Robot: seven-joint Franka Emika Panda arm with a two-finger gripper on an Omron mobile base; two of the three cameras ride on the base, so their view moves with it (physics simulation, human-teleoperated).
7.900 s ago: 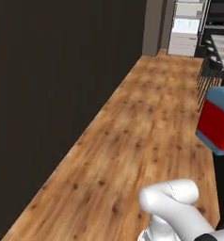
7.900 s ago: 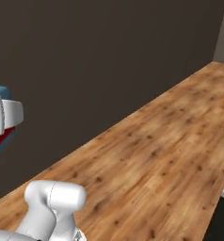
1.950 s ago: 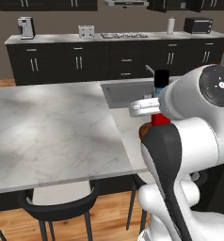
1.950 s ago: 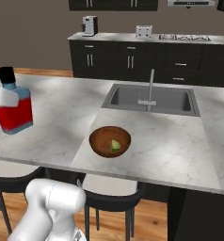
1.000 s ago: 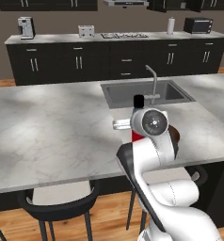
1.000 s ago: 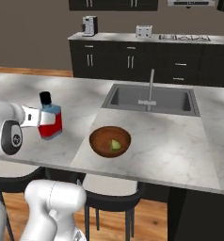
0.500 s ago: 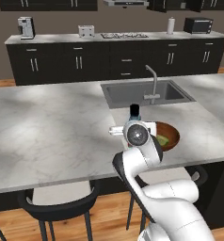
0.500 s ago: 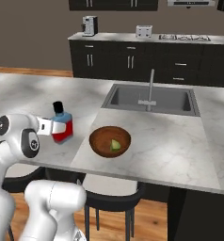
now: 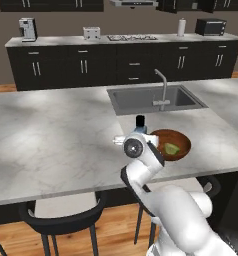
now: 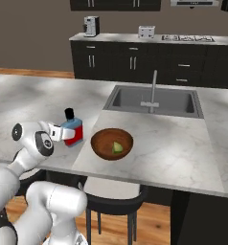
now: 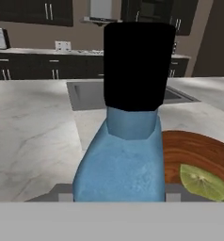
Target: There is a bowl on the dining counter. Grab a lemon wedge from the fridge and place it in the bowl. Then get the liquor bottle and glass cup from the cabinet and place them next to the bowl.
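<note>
My gripper (image 10: 67,134) is shut on the liquor bottle (image 10: 74,132), which has a red body, blue shoulders and a black cap. The bottle stands upright, low over the dining counter (image 10: 154,143), just left of the bowl (image 10: 111,142). In the bowl lies the lemon wedge (image 10: 117,147). The left base view has my wrist covering the bottle (image 9: 140,122) up to its cap, with the bowl (image 9: 177,140) and lemon wedge (image 9: 171,149) just right of it. In the hand view, the bottle (image 11: 125,155) is close in front, the bowl (image 11: 194,148) and wedge (image 11: 204,182) at its right. The glass cup and fridge are out of view.
A steel sink (image 10: 154,101) with a faucet (image 10: 153,91) lies behind the bowl. Dark stools (image 9: 66,220) stand under the counter's near edge. Black lower cabinets (image 9: 116,62) with a coffee machine (image 9: 26,29) and toaster (image 9: 91,33) line the far wall.
The arm has carried the bottle to the right and downward, closer to the bowl's left side. The bowl and the wedge have stayed put.
</note>
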